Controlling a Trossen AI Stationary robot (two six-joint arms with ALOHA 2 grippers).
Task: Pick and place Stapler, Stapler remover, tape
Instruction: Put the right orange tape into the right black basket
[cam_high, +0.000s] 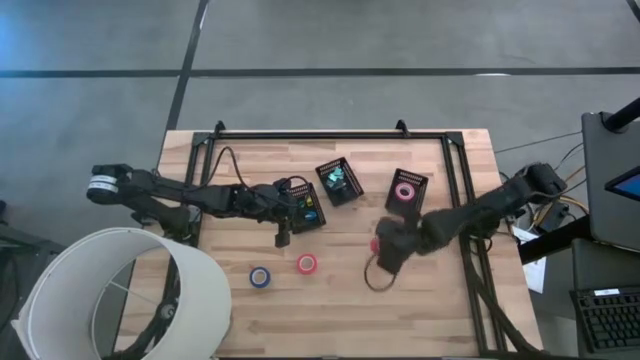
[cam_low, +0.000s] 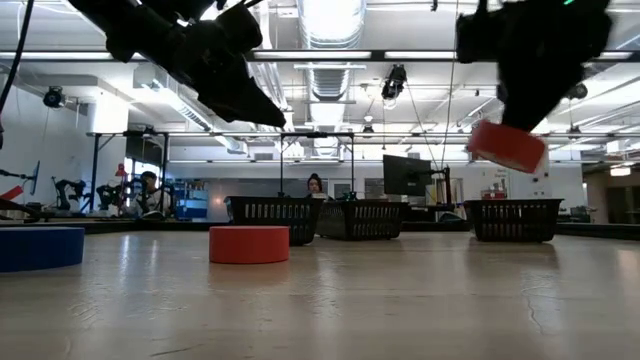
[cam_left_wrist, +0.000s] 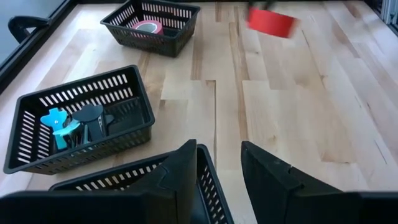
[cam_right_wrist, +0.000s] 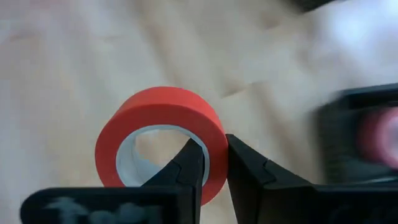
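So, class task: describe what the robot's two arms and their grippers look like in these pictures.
Both arms are dark, jointed links with black cables running along them. The left arm has a pale grey ring at its base end. The left gripper and right gripper each have two black, wedge-shaped fingers tapering to points.

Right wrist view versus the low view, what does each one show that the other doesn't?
Only the right wrist view shows the right gripper pinching the wall of the red tape roll, one finger inside its hollow centre, plus a pink roll in a bin. Only the low view shows that roll lifted clear of the table, a second red roll and a blue roll lying flat, and people in the room behind. Both show the gripped red roll.
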